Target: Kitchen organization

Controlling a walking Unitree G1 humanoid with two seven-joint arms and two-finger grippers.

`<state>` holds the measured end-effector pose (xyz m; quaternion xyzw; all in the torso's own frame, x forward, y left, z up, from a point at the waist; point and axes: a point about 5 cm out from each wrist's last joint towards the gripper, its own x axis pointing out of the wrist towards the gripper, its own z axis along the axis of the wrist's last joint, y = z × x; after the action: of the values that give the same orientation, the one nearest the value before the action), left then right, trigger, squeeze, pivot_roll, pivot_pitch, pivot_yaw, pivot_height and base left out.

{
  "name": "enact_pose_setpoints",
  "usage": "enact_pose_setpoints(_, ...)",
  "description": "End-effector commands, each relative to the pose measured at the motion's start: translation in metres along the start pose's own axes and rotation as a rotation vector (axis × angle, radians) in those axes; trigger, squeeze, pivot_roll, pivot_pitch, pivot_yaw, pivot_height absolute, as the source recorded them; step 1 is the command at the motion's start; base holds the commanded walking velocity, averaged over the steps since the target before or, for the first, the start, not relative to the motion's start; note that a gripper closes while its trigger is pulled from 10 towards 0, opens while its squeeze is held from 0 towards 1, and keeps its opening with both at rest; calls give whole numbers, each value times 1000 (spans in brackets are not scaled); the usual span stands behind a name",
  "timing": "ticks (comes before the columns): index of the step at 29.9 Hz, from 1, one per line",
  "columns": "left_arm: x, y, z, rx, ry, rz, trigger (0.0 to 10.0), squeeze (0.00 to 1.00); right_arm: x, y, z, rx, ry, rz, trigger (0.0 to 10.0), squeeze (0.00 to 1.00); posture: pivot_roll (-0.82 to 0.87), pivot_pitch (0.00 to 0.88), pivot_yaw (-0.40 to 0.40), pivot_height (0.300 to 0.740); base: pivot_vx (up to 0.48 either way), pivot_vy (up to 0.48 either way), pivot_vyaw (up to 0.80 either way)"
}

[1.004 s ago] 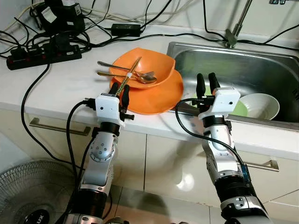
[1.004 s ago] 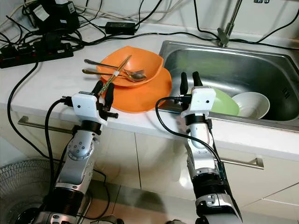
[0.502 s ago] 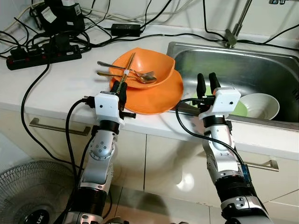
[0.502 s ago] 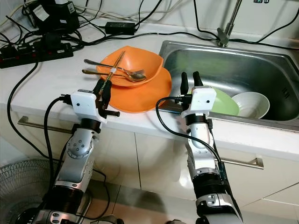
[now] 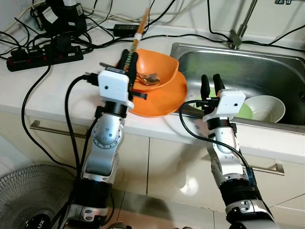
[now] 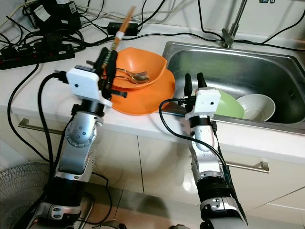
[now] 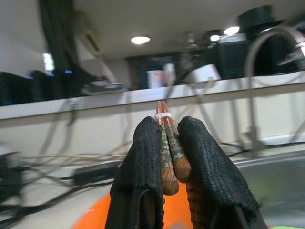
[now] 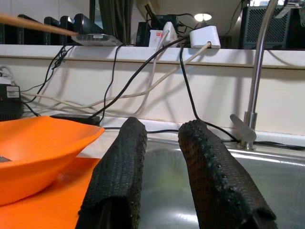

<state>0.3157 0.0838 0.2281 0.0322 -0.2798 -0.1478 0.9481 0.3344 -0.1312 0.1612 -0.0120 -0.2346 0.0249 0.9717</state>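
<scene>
My left gripper point(image 5: 129, 59) is shut on a pair of brown chopsticks point(image 5: 139, 28), held above the rim of an orange bowl point(image 5: 162, 64); they slant up and away over the counter. In the left wrist view the chopsticks point(image 7: 167, 143) sit pinched between the black fingers point(image 7: 143, 157). The bowl rests on an orange plate point(image 5: 164, 99) and holds a metal fork and spoon. My right gripper point(image 5: 211, 85) stands open at the front left corner of the steel sink point(image 5: 267, 67), with nothing between its fingers point(image 8: 121, 167).
A green plate point(image 5: 246, 112) and a white bowl point(image 5: 265, 107) lie in the sink below the faucet point(image 5: 240, 26). A black power strip point(image 5: 43, 57), adapters and tangled cables crowd the counter's back left. A fan point(image 5: 28, 200) stands on the floor at lower left.
My left gripper has risen with the chopsticks, lifting them off the bowl so they now point up and away. The fork and spoon stay in the bowl. The right arm has not moved.
</scene>
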Motion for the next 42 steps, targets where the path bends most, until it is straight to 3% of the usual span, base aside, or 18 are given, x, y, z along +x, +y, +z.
enact_pose_setpoints(1, 5, -8, 4, -53, 8, -54, 10000, 0, 6, 0, 3, -23, -17, 3, 10000, 0, 105, 11, 0, 740, 0, 0, 0)
enact_pose_setpoints(3, 8, -11, 3, -105, 25, -76, 10000, 0, 9, -3, 4, -47, -16, -1, 10000, 0, 103, 2, 5, 740, 0, 0, 0)
enact_pose_setpoints(5, 8, -11, 3, -105, 25, -76, 10000, 0, 9, -3, 4, -47, -16, -1, 10000, 0, 103, 2, 5, 740, 0, 0, 0)
enact_pose_setpoints(7, 11, -16, 1, -143, 51, -124, 10000, 0, 14, -7, 2, -103, -5, -4, 10000, 0, 103, 0, 10, 740, 0, 0, 0)
enact_pose_setpoints(8, 12, -18, 0, -149, 62, -144, 10000, 0, 16, -10, 1, -122, 3, -19, 10000, 302, 103, 0, 10, 740, 0, 0, 0)
enact_pose_setpoints(9, 13, -19, 0, -153, 68, -156, 10000, 0, 18, -12, 1, -135, 7, -29, 10000, 702, 103, 0, 10, 740, 0, 0, 0)
enact_pose_setpoints(10, 14, -21, -1, -169, 74, -167, 10000, 0, 21, -17, -1, -164, 26, -47, 10000, 1000, 102, 0, 12, 740, 0, 0, 0)
enact_pose_setpoints(13, 13, -23, -1, -189, 81, -178, 10000, 0, 22, -20, -3, -201, 47, -57, 10000, 1000, 101, 0, 15, 740, 0, 0, 0)
enact_pose_setpoints(14, 10, -28, -4, -193, 100, -211, 10000, 0, 24, -22, -2, -286, 39, -51, 10000, 1000, 99, 0, 19, 740, 0, 0, 0)
enact_pose_setpoints(16, 7, -31, -7, -210, 116, -225, 10000, 0, 27, -23, 0, -349, 23, -40, 10000, 1000, 100, 0, 18, 740, 0, 0, 0)
enact_pose_setpoints(20, 5, -34, -8, -222, 126, -238, 10000, 0, 30, -25, 2, -383, 15, -46, 10000, 1000, 101, 0, 17, 740, 0, 0, 0)
enact_pose_setpoints(23, 3, -39, -8, -233, 137, -277, 10000, 0, 38, -24, 6, -528, -18, -1, 10000, 1000, 101, 0, 21, 740, 0, 0, 0)
enact_pose_setpoints(25, 2, -41, -9, -235, 144, -296, 10000, 0, 41, -23, 7, -574, -30, 4, 10000, 1000, 99, 0, 22, 740, 0, 0, 0)
enact_pose_setpoints(26, 0, -43, -10, -236, 151, -315, 10000, 0, 43, -23, 8, -614, -46, 10, 10000, 416, 98, 0, 24, 740, 0, 0, 0)
enact_pose_setpoints(27, 0, -43, -10, -236, 151, -315, 10000, 0, 43, -23, 8, -614, -46, 10, 10000, 416, 98, 0, 24, 740, 0, 0, 0)
enact_pose_setpoints(28, -2, -46, -10, -238, 157, -337, 10000, 0, 46, -22, 10, -668, -66, 20, 10000, 0, 100, 0, 25, 740, 0, 0, 0)
enact_pose_setpoints(38, -3, -47, -4, -212, 141, -371, 10000, 0, 46, -15, 9, -763, -105, 66, 10000, 0, 110, 2, 20, 740, 0, 0, 0)
enact_pose_setpoints(42, 2, -37, -2, -164, 113, -284, 10000, 0, 46, -15, 8, -766, -108, 55, 10000, 0, 112, 12, 21, 740, 0, 0, 0)
